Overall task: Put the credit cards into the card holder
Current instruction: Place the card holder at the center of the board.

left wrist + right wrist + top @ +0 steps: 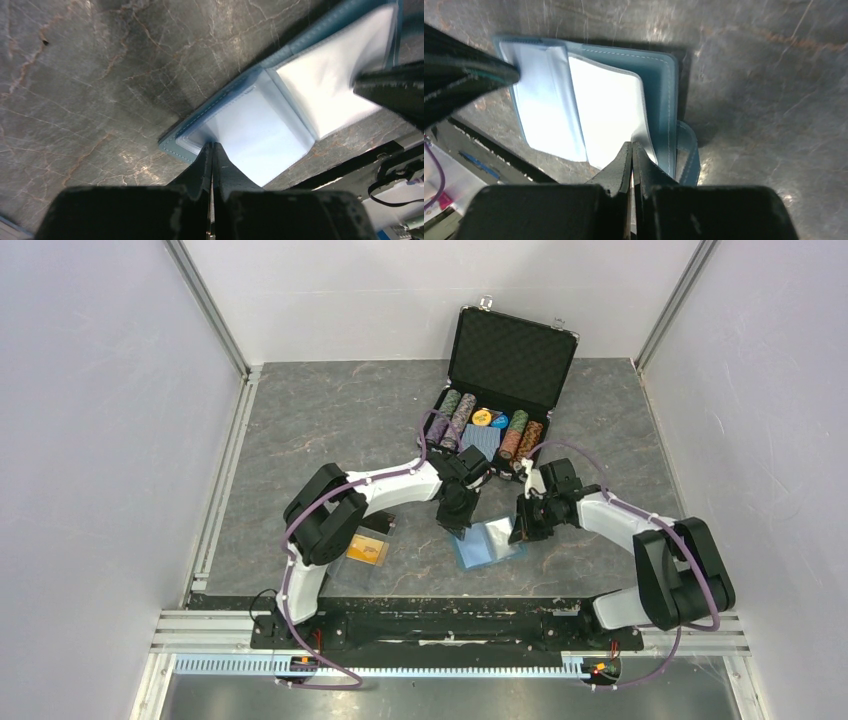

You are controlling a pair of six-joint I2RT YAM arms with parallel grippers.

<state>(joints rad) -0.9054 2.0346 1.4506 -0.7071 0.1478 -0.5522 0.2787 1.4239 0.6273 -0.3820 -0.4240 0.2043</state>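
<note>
The teal-blue card holder (pixel 487 543) lies open on the table, pale blue pockets facing up. It also shows in the left wrist view (pixel 250 125) and the right wrist view (pixel 659 100), with its snap tab (pixel 689 155) sticking out. My left gripper (pixel 460 525) is shut, its tips (pixel 212 147) on the holder's left corner. My right gripper (pixel 520 530) is shut, its tips (pixel 631 146) on the holder's right edge by the tab. I see no card in either one. An orange-gold credit card (pixel 367 549) lies to the left, under my left arm. A black card lies by the orange-gold one.
A big black metal-edged case (pixel 510 360) stands open at the back, with rows of striped poker chips (pixel 455 415) and a blue card deck (pixel 481 440). The metal frame rail (pixel 450 625) runs along the near edge. Grey walls close both sides.
</note>
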